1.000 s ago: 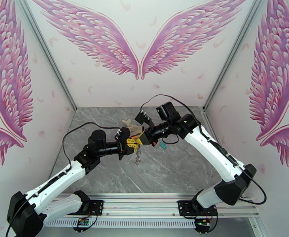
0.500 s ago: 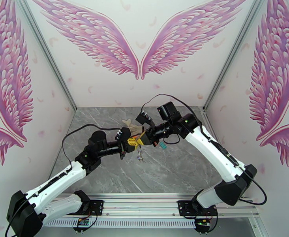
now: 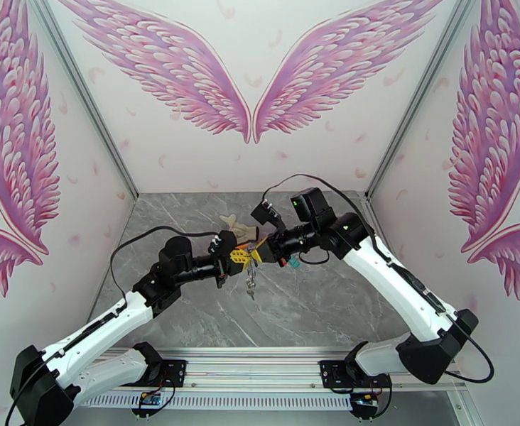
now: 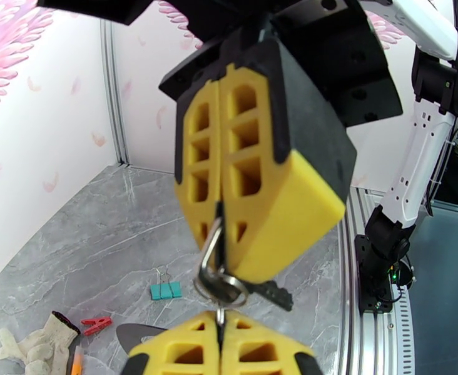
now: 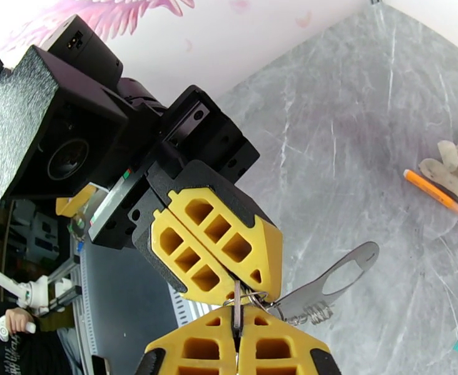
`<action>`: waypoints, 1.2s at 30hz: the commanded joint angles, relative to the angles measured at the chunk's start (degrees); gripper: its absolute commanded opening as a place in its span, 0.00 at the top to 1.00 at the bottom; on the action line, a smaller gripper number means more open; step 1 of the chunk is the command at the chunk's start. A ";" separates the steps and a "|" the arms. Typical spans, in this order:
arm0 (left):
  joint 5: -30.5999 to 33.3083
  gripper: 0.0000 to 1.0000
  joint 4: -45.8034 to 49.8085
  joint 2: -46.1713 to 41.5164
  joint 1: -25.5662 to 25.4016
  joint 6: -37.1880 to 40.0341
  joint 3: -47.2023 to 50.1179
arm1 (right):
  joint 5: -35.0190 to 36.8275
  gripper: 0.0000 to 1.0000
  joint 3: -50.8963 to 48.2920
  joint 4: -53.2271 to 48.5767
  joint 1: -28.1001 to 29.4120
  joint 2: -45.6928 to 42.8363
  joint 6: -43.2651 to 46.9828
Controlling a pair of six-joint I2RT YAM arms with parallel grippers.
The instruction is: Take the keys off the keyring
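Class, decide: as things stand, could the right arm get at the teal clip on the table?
Probably not yet. The teal clip lies close by on bare table, but the right gripper is shut on the key bundle, which the left gripper also pinches.

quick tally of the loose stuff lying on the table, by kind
white glove: 1
red clip: 1
teal binder clip: 1
orange pen: 1
total: 4

Grey table (image 4: 72, 245) carries glove (image 4: 32, 345), orange pen (image 4: 77, 365), red clip (image 4: 96, 323), teal clip (image 4: 166, 290).
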State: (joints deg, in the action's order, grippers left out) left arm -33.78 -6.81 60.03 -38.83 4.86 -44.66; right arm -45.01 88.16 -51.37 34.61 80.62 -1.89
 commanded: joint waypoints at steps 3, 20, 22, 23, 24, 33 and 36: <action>2.13 1.00 -0.33 -1.30 -0.81 1.29 -2.00 | 1.05 1.00 -4.50 12.00 0.35 -3.27 -13.68; 4.67 1.00 3.25 -1.72 -1.78 9.57 -5.44 | 3.12 0.63 -11.56 21.17 -0.23 -6.20 -32.46; 5.18 1.00 4.91 -1.84 -1.78 10.46 -6.41 | 3.66 0.62 -12.78 20.47 -0.21 -7.26 -31.93; 5.05 1.00 5.12 -1.98 -1.80 10.64 -6.73 | 3.70 0.60 -13.66 20.57 -0.32 -7.83 -31.54; 4.87 1.00 5.24 -2.03 -1.78 10.93 -6.81 | 4.08 0.59 -13.60 19.76 -0.36 -8.27 -30.37; 3.99 1.00 8.72 -3.36 -1.69 15.11 -7.80 | -1.76 0.44 -16.67 22.88 -4.55 -13.72 -22.81; 3.31 1.00 8.51 -3.38 -1.69 15.10 -8.00 | 2.70 0.43 -19.66 23.07 -4.77 -17.07 -15.03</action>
State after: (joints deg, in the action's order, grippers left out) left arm -29.32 1.39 58.02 -40.29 18.74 -49.87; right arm -43.83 70.81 -29.52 30.04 66.17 -24.23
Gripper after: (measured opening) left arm 0.064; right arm 0.571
